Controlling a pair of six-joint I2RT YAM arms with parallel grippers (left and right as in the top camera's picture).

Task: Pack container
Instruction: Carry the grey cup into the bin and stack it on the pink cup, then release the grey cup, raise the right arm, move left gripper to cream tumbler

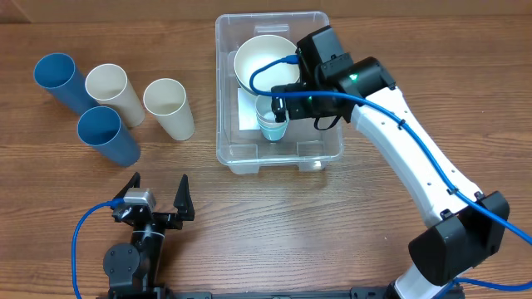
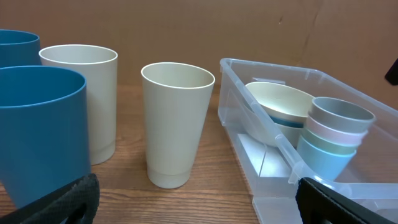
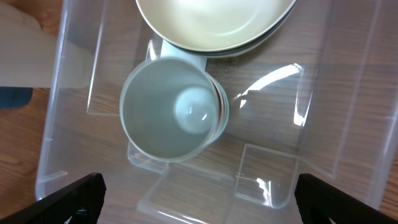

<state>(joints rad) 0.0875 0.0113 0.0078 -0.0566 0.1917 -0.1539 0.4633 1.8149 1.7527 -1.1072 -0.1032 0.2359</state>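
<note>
The container [image 1: 223, 108] is a clear rectangular bin at the middle back of the table. In it lies a cream bowl [image 1: 264, 60] nested in another, and a stack of small pastel cups [image 1: 272, 123] stands upright on its floor. My right gripper [image 1: 281, 106] hovers over that stack, open, with nothing between its fingers. The right wrist view looks straight down into the stack [image 3: 171, 115], which stands free below my right gripper [image 3: 199, 199], inside the container [image 3: 348, 93]. My left gripper [image 1: 158, 201] rests open near the front edge, empty.
Two blue tumblers [image 1: 60, 79] [image 1: 108, 134] and two cream tumblers [image 1: 114, 91] [image 1: 169, 108] stand at the left. In the left wrist view a cream tumbler [image 2: 176, 124] stands straight ahead, with the container's rim [image 2: 267, 65] to its right.
</note>
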